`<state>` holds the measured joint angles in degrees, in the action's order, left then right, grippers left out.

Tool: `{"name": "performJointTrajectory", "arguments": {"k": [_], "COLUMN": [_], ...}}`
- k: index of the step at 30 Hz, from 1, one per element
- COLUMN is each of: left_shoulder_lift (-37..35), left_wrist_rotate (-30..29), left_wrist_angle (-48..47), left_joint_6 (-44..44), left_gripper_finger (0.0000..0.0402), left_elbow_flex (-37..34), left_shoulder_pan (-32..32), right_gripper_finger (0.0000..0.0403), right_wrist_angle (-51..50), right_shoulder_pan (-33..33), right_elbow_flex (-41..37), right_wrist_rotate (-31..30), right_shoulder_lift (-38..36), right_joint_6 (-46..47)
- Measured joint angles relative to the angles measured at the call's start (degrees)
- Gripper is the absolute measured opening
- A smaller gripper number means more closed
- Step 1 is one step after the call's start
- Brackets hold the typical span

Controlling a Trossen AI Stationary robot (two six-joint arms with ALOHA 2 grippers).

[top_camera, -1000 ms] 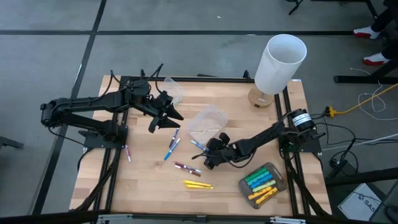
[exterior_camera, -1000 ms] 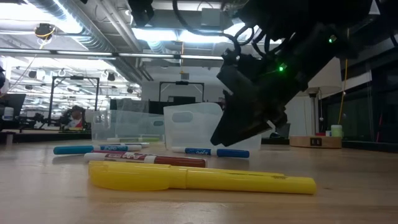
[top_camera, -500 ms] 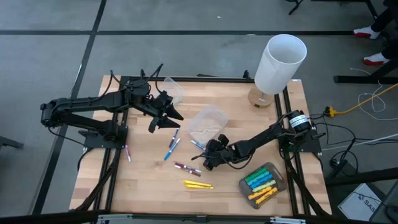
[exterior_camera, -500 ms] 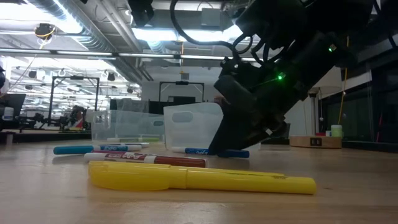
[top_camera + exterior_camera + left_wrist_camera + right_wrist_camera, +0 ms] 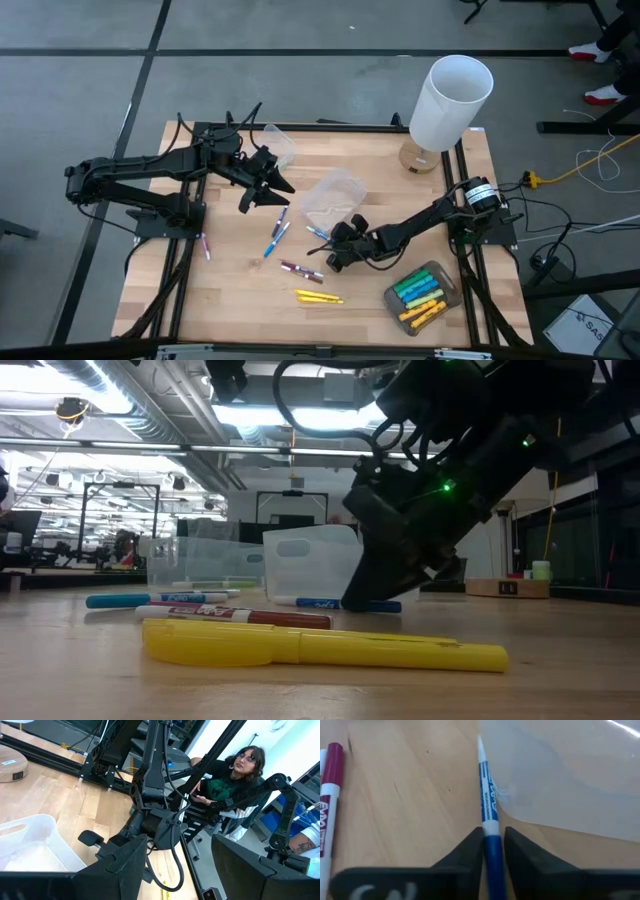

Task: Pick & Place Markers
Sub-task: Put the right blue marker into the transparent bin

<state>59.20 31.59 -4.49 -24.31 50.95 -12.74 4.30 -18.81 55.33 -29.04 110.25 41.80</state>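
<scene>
A white marker with a blue cap [image 5: 486, 795] lies on the wooden table [image 5: 230, 290] against the clear tub [image 5: 335, 195]. My right gripper [image 5: 493, 851] slants down over it, shut on its cap end; it also shows in the low view [image 5: 365, 598]. Other markers lie loose: a yellow one [image 5: 318, 296], a maroon one [image 5: 300, 270], blue ones [image 5: 276, 236]. My left gripper [image 5: 278, 186] hangs open above the table's far left part, touching nothing. My right gripper pinches the marker's blue cap [image 5: 492, 845] between its two fingers, one finger [image 5: 470, 847] on each long side. The fingers slant down from the table's right side and lie along the marker. The marker lies flat on the table, its tip beside the tub's wall.
A tub [image 5: 420, 295] holding yellow, green and blue markers stands at the near right. A tall white cylinder [image 5: 450, 100] stands at the far right corner. A second clear tub [image 5: 280, 142] sits at the far left. A person [image 5: 235, 775] sits beyond the table.
My right gripper has dipped a little toward the table, down to the blue-capped marker beside the clear tub. The marker has stayed flat where it lay.
</scene>
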Motion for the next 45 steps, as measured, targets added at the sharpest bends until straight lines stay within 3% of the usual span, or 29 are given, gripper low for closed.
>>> {"name": "performJointTrajectory", "arguments": {"k": [5,28,45], "left_shoulder_lift": [0.0,0.0,-1.1], "left_wrist_rotate": [0.0,0.0,0.0], "left_wrist_angle": [0.0,0.0,0.0], "left_joint_6": [0.0,-0.1,-0.6], "left_gripper_finger": [0.0216,0.0216,0.0216], "left_elbow_flex": [0.0,0.0,0.0], "left_shoulder_pan": [0.0,0.0,0.0], "right_gripper_finger": [0.004,0.004,0.0039], "right_wrist_angle": [0.4,0.1,0.2], "right_shoulder_pan": [0.4,0.7,-2.4], "right_elbow_flex": [0.0,0.1,7.3], "right_wrist_rotate": [1.8,3.6,5.2], "right_shoulder_lift": [0.0,-0.2,-1.1], "right_joint_6": [0.2,1.7,-0.8]}}
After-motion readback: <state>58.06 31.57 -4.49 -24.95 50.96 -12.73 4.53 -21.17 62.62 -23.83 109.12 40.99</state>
